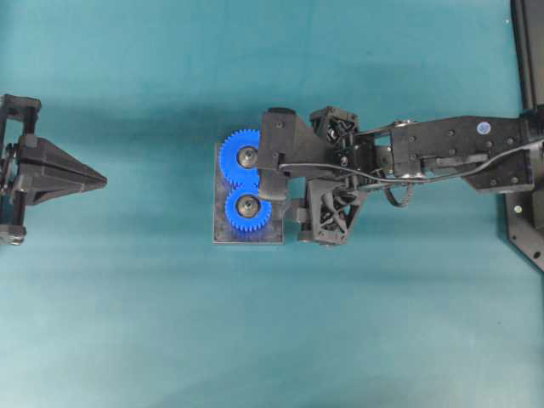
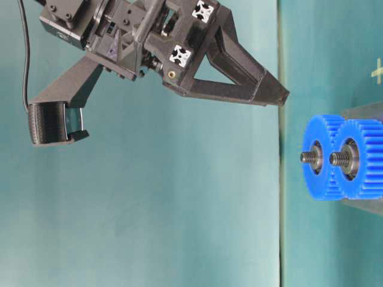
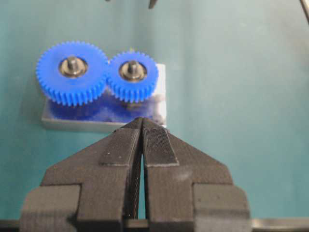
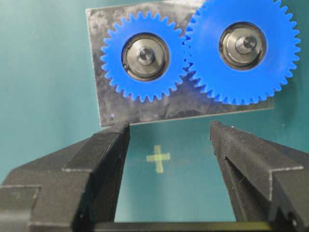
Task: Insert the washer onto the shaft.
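Observation:
Two meshed blue gears, a large one [image 1: 245,156] and a small one [image 1: 247,208], stand on a grey plate [image 1: 246,236]. Each turns on a threaded shaft [image 4: 145,54] [image 4: 245,43] with a grey metal ring round it. I see no loose washer in any view. My right gripper [image 1: 287,189] is open and empty, raised over the plate's right edge; in the right wrist view [image 4: 166,130] its fingertips frame bare table just short of the plate. My left gripper [image 1: 102,179] is shut on nothing at the far left, pointing at the gears [image 3: 142,120].
A yellow cross mark [image 4: 158,158] lies on the teal table between the right fingers. A black frame [image 1: 527,127] runs along the right edge. In the table-level view the gears [image 2: 344,157] and their shafts stick out from the plate.

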`<control>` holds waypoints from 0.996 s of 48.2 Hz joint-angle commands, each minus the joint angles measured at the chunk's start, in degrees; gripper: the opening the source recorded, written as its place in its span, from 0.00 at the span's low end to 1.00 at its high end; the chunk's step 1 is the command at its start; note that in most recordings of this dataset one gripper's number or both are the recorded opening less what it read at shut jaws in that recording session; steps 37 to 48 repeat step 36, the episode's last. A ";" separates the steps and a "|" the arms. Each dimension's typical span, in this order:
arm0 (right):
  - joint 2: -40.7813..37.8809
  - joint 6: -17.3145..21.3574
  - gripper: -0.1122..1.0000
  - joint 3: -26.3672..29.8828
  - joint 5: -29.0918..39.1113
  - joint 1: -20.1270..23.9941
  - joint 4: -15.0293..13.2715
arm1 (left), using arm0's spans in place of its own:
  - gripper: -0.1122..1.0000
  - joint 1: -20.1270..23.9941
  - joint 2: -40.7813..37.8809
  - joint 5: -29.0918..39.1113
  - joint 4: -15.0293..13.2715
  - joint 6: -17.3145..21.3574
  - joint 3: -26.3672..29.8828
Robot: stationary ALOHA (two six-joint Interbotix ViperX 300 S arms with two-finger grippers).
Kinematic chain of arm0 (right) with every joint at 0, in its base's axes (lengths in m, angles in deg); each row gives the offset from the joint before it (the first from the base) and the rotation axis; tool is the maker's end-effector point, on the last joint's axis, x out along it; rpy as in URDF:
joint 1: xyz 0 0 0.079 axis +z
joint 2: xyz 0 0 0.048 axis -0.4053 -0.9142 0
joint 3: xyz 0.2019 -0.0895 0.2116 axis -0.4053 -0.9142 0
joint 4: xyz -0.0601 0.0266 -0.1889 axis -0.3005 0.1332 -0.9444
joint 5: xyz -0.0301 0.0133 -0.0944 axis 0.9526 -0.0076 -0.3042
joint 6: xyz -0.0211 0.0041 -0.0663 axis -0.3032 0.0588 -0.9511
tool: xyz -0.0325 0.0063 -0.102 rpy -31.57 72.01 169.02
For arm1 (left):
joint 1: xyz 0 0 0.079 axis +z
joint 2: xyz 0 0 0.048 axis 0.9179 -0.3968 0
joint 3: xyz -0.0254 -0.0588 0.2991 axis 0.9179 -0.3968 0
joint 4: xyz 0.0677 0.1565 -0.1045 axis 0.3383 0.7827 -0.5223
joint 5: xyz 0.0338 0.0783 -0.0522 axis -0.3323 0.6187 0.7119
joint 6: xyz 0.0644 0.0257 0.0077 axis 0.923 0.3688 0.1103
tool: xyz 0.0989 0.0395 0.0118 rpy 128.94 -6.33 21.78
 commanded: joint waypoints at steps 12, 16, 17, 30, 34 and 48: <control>1.32 -0.09 0.75 0.53 -1.41 0.18 0.00 | 0.10 -0.18 -0.09 -0.44 0.09 -0.35 0.18; 1.23 -0.09 0.75 0.53 -1.76 0.18 0.09 | 0.10 -0.35 0.26 -0.44 0.18 -0.44 0.35; 1.14 -0.09 0.75 0.53 -1.85 0.18 0.00 | 0.10 -0.35 0.35 -0.44 0.18 -0.53 0.18; 0.62 -0.09 0.75 0.53 -1.93 0.18 0.09 | 0.10 -0.35 0.97 -0.18 0.18 -0.53 -0.18; 0.53 -0.09 0.75 0.53 -1.93 0.18 0.09 | 0.10 -0.35 0.97 -0.18 0.09 -0.44 -0.09; 0.44 -0.09 0.75 0.53 -1.93 0.18 0.09 | 0.10 -0.35 0.97 -0.09 0.18 -0.44 0.00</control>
